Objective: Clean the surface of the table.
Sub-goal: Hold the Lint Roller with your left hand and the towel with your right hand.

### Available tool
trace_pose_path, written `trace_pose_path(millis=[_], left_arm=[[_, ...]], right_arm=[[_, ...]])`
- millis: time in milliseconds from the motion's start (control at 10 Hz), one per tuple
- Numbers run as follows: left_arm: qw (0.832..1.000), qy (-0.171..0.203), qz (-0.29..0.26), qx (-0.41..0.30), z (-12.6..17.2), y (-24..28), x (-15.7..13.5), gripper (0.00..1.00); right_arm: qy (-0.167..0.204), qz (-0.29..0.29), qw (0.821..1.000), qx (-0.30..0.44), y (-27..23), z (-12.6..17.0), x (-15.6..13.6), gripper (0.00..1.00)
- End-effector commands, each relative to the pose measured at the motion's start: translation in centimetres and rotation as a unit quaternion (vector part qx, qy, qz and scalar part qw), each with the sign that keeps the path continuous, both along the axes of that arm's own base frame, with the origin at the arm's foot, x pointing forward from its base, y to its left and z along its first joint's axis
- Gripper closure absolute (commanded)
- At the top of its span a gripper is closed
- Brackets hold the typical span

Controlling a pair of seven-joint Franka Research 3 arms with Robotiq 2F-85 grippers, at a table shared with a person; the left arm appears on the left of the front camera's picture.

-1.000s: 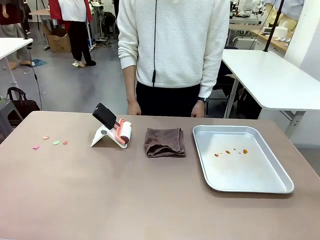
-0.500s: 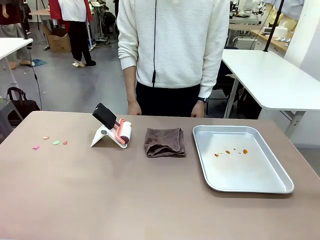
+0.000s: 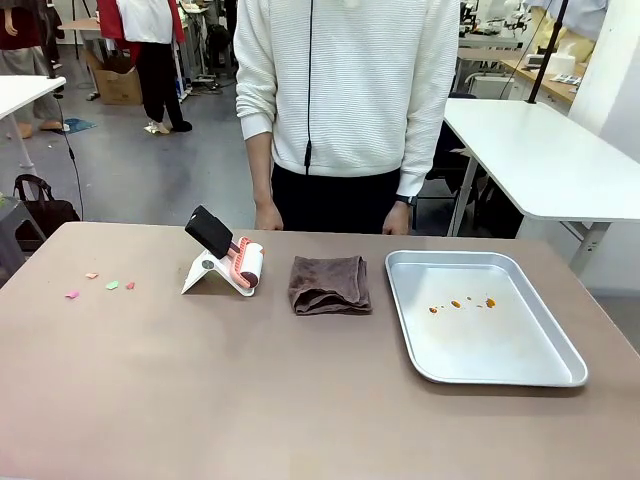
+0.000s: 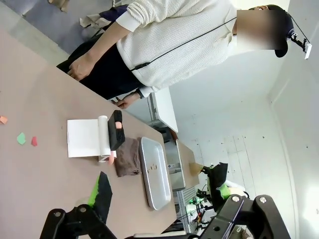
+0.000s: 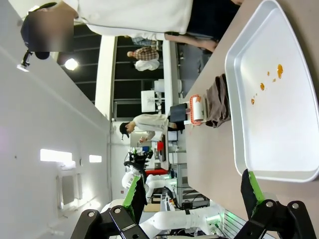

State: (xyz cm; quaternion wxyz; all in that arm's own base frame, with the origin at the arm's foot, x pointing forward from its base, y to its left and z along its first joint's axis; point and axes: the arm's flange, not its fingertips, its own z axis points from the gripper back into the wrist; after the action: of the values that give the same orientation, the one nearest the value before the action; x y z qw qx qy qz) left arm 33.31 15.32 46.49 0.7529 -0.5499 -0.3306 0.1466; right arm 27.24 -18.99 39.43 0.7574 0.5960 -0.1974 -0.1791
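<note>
Taupe table [image 3: 200,400] carries paper scraps [image 3: 112,285], lint roller [image 3: 247,266], brown cloth [image 3: 330,285], metal tray [image 3: 500,345]. My left gripper [image 4: 160,188] and right gripper [image 5: 192,191]: fingers spread wide, empty.

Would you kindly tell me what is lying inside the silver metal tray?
A few small orange bits lie on the floor of the tray, toward its far side; the rest is bare, nothing covered.

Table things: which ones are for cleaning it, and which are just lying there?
For the job: the table, the coloured scraps on it, the lint roller, probably the brown cloth and the silver tray.
Just lying about: the dark bag on the floor.
</note>
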Motion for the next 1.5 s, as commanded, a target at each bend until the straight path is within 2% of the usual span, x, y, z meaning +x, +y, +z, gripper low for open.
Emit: trace_pose_path(millis=[0,100,200,400,500,600,700,900,1000,1200,1400], left_arm=[[1.0,0.014,-0.008,0.001,-0.4,0.6,0.3,0.0],[1.0,0.015,-0.025,0.005,0.1,0.2,0.9,0.0],[0.998,0.024,-0.059,0.03,0.7,-0.6,2.1,0.0],[0.988,0.035,-0.121,0.087,1.9,-2.4,4.2,0.0],[0.981,0.044,-0.146,0.12,2.5,-3.5,5.1,0.0],[0.971,0.06,-0.168,0.159,3.7,-4.3,7.2,0.0],[0.959,0.071,-0.196,0.191,5.0,-5.3,9.6,0.0],[0.934,0.095,-0.243,0.243,10.6,-10.1,13.7,0.0],[0.921,0.102,-0.271,0.26,10.8,-12.7,15.5,0.0],[0.895,0.151,-0.318,0.274,9.6,-15.4,18.5,0.0],[0.884,0.176,-0.335,0.274,7.8,-16.2,20.2,0.0]], right_arm=[[0.008,-0.008,1.0,-0.028,0.8,0.4,0.3,0.0],[0.003,-0.026,0.998,-0.052,2.5,1.9,0.8,0.0],[-0.017,-0.009,0.995,-0.098,5.3,4.2,1.2,0.0],[-0.053,0.04,0.984,-0.165,10.8,7.8,3.1,0.0],[-0.055,0.07,0.976,-0.2,14.1,8.9,4.4,0.0],[-0.067,0.11,0.964,-0.233,18.2,9.7,5.9,0.0],[-0.073,0.143,0.953,-0.256,22.0,10.0,7.3,0.0],[-0.064,0.191,0.932,-0.302,29.8,9.3,9.7,0.0],[-0.056,0.207,0.922,-0.324,33.6,8.4,10.7,0.0],[-0.042,0.266,0.904,-0.333,38.0,6.4,11.7,0.0],[-0.026,0.284,0.898,-0.335,40.0,4.7,12.2,0.0]])
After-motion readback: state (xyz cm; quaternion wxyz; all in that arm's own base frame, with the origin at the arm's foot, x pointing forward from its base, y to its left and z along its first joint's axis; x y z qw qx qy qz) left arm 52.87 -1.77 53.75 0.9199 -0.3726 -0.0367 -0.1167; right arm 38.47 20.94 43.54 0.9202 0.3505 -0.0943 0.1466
